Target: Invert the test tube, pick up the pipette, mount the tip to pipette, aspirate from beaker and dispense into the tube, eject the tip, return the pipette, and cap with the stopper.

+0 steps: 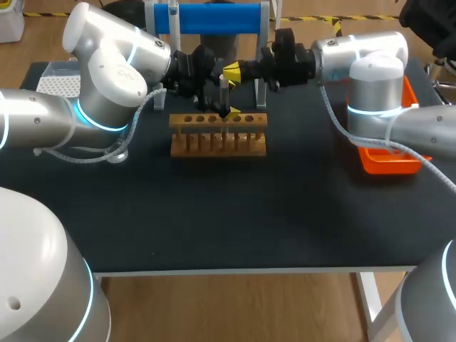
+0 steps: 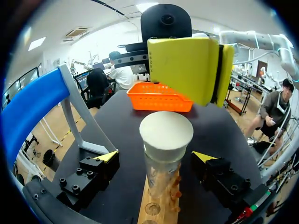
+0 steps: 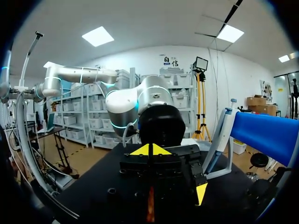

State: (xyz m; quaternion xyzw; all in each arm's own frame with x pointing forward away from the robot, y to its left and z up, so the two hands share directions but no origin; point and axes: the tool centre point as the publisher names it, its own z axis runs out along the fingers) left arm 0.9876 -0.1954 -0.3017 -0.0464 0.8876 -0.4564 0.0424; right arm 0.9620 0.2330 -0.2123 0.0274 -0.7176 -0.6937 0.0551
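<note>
Hanging over the stoppered test tube (image 2: 166,151): right pincer (image 2: 215,77); orange tray (image 2: 161,100) beyond.

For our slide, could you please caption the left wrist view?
Stoppered test tube in the wooden rack, inside the open left gripper, with the shut right gripper above.

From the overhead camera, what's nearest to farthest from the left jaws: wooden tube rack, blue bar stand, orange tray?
1. Brown wooden test tube rack: beneath the jaws of the left gripper.
2. Blue bar on its metal stand: just behind.
3. Orange plastic tray: far right.
</note>
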